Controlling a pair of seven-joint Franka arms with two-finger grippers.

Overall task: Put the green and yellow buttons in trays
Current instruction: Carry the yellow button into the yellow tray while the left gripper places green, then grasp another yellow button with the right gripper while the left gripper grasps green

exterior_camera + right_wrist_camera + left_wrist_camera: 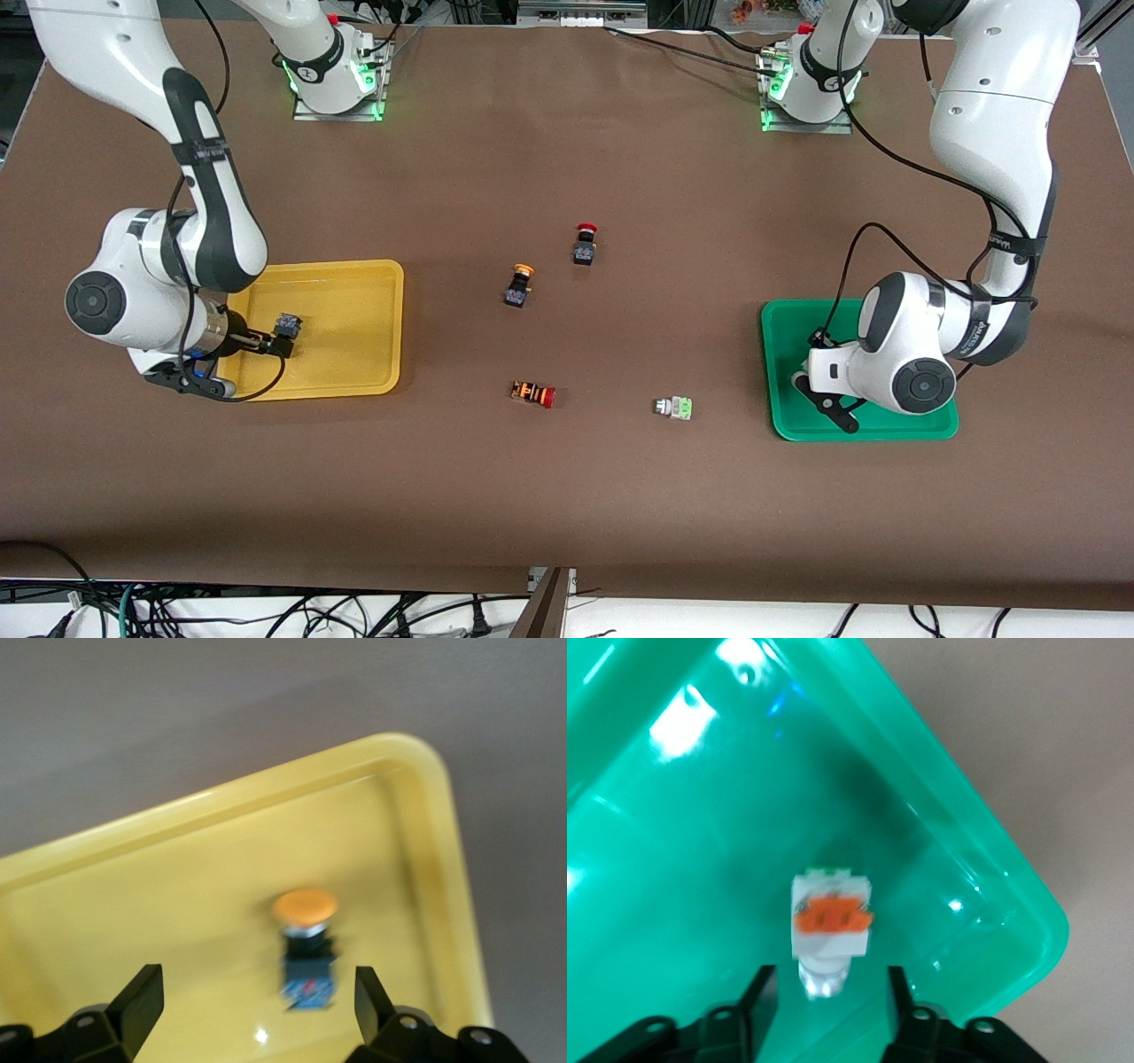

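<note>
**Both grippers over their trays, one switch in each**

Right gripper (251, 1005) sits over the yellow tray (354, 372), at the right arm's end of the table. Fingers spread wide; nothing between them. A black-bodied switch with a yellow-orange cap (306, 943) lies on the tray floor, clear of both fingers (142, 997). In the front view this switch (288, 326) shows near the middle of the tray.

Left gripper (827, 1001) sits over the green tray (780, 416), at the left arm's end of the table. Jaws parted. A silver-white switch with an orange block (831, 926) lies on the tray floor with its silver end between the fingertips (757, 992); a gap shows on each side, so no pinch. The arm hides this switch in the front view.

Still on the bare table, between the trays:
- second black-bodied switch with a yellow-orange cap (519, 285), lying on its side near table centre;
- silver-white switch with a green block (673, 408), nearer the front camera, toward the green tray;
- black-bodied switch with a red cap (584, 245), just beside the second yellow-capped one, farther from the camera;
- orange-striped switch with a red cap (533, 393), on its side, nearer the camera.
</note>
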